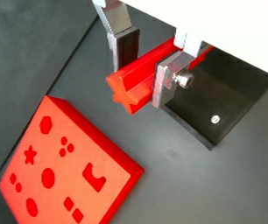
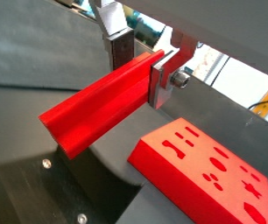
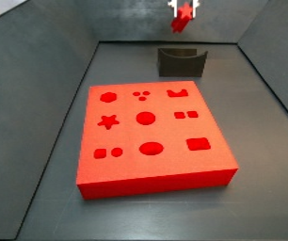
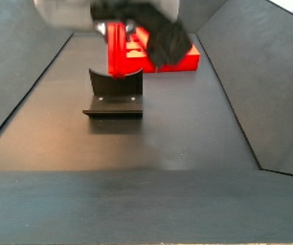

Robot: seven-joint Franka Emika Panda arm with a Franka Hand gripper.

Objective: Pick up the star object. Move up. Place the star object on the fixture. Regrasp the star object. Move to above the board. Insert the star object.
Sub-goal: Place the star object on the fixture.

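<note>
Closest to the wrist cameras, the gripper [image 1: 151, 63] is clenched on the star object [image 1: 137, 80], a slim bright red peg. Flat silver finger plates [image 1: 169, 77] press it from both sides in both wrist views; a dark pad sits against one face, a screw head shows on the outer plate. Peg lies roughly crosswise to the fingers, jutting well out from the jaws in a wrist view [image 2: 102, 109], its ridged profile visible at the free end.

Below the held peg: dark floor, plus the fixture's base plate [image 1: 224, 101] with a small pale fastener. Fixture and peg are apart, not touching.

Farther off, the board [image 1: 68, 168], a thick red slab, lies flat on the floor. Top face carries star, circle, square and oval holes. No lettering, brand or label readable on board, peg or gripper.

Side view from the board's end: board [image 3: 147, 136] near, fixture [image 3: 181, 61] behind it with U-notch upward, gripper [image 3: 182, 13] high above the fixture at the frame's upper edge, red peg showing between the fingers.

Opposite side view: fixture [image 4: 113, 94] near, blurred gripper [image 4: 143, 33] above and beyond it, board [image 4: 181, 59] farthest, partly hidden.
</note>
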